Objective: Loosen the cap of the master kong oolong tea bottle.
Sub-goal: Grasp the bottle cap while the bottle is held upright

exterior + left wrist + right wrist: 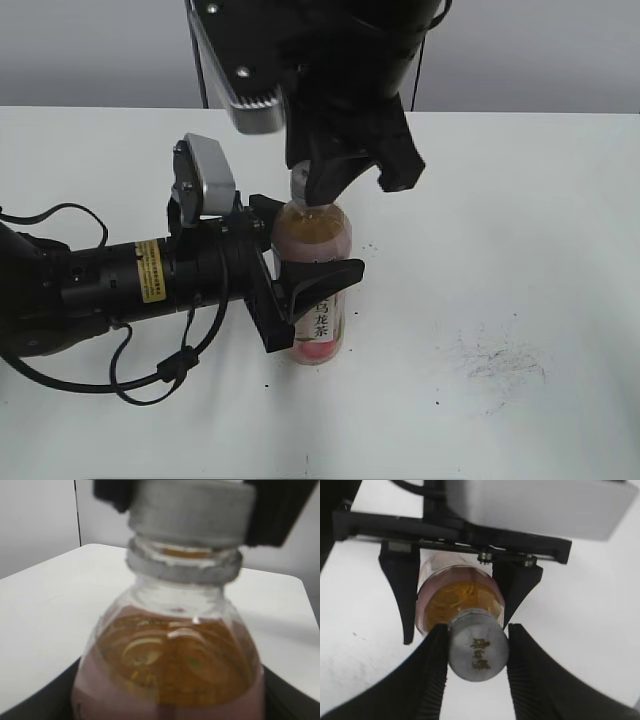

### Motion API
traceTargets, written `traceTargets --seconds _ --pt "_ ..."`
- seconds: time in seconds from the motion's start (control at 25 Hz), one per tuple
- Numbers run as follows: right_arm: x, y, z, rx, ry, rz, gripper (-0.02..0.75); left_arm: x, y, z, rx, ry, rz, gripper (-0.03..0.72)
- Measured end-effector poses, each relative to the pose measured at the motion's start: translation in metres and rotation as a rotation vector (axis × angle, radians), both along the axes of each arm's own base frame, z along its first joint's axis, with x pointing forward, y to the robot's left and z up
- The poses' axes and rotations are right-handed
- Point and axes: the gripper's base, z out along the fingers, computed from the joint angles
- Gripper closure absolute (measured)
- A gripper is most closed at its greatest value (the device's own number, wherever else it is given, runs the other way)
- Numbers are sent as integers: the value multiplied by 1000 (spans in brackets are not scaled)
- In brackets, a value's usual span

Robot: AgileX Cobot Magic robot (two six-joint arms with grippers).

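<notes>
The master kong oolong tea bottle (pixel 318 262) stands upright on the white table, amber tea above a pink label. My left gripper (pixel 305 290) comes in from the left and is shut on the bottle's body. The bottle fills the left wrist view (pixel 170 670). My right gripper (pixel 318 188) hangs from above and is shut on the grey-white cap (pixel 299 183). In the right wrist view the cap (pixel 478 651), with a dark mark on top, sits pinched between my two ribbed black fingers (pixel 477 656). The cap also shows in the left wrist view (pixel 189 511), flanked by the black fingers.
The white table (pixel 520 200) runs to a grey wall at the back. A patch of dark scuff marks (pixel 500 360) lies on the table at front right. The left arm's cables (pixel 150 370) loop over the table at front left.
</notes>
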Motion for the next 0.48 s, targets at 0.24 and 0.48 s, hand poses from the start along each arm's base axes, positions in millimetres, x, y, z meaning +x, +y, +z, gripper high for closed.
traceTargets --seconds 0.24,0.48 --pt "0 0 0 -66 -210 624 467 0 0 0 0 -1 1 243" --pt "0 0 1 -114 -363 1057 467 1 0 0 -2 4 7 243"
